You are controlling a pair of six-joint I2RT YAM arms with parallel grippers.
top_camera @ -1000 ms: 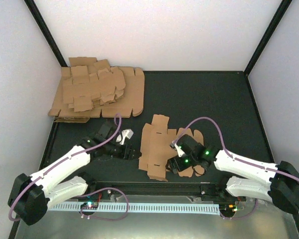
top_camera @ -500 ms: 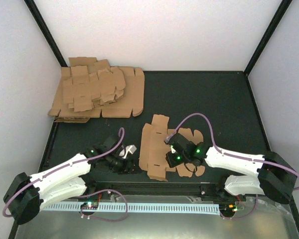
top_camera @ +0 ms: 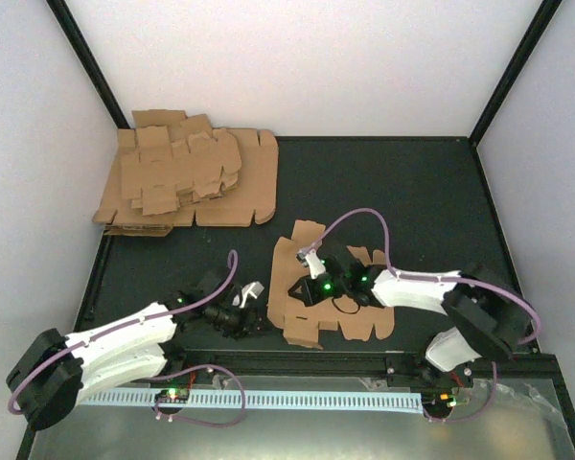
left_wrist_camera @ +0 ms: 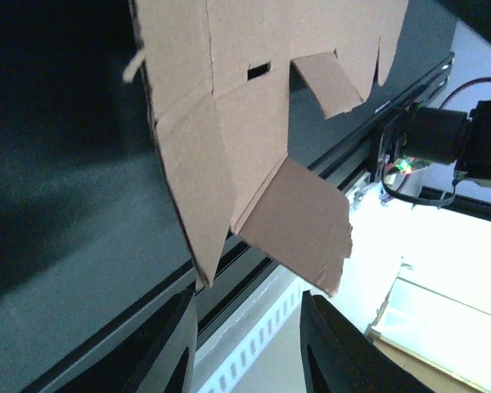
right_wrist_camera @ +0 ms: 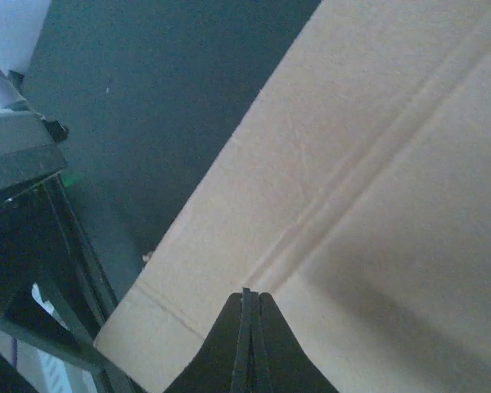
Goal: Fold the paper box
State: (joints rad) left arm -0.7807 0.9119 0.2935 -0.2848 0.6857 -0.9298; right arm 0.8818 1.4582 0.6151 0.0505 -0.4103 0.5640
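Note:
The paper box (top_camera: 286,273) lies as a flat brown die-cut sheet near the table's front middle. My right gripper (top_camera: 298,290) is over its left half, shut, with its tips (right_wrist_camera: 247,315) pressed on the cardboard (right_wrist_camera: 376,164) beside a crease and nothing between the fingers. My left gripper (top_camera: 257,326) sits low at the sheet's near left corner. In the left wrist view it is open (left_wrist_camera: 250,348), its dark fingers (left_wrist_camera: 173,344) apart with nothing between them. Just ahead of them, a corner flap (left_wrist_camera: 299,225) of the sheet (left_wrist_camera: 229,123) is raised off the table.
A thick pile of brown cardboard sheets (top_camera: 187,182) fills the back left corner. A black frame bar (top_camera: 297,362) and a white slotted rail (top_camera: 297,398) run along the near edge. White walls enclose the dark table (top_camera: 402,201).
My right arm has swung left across the sheet and its gripper has shut. My left gripper has slid nearer and to the right, toward the sheet's corner, its jaws narrowing.

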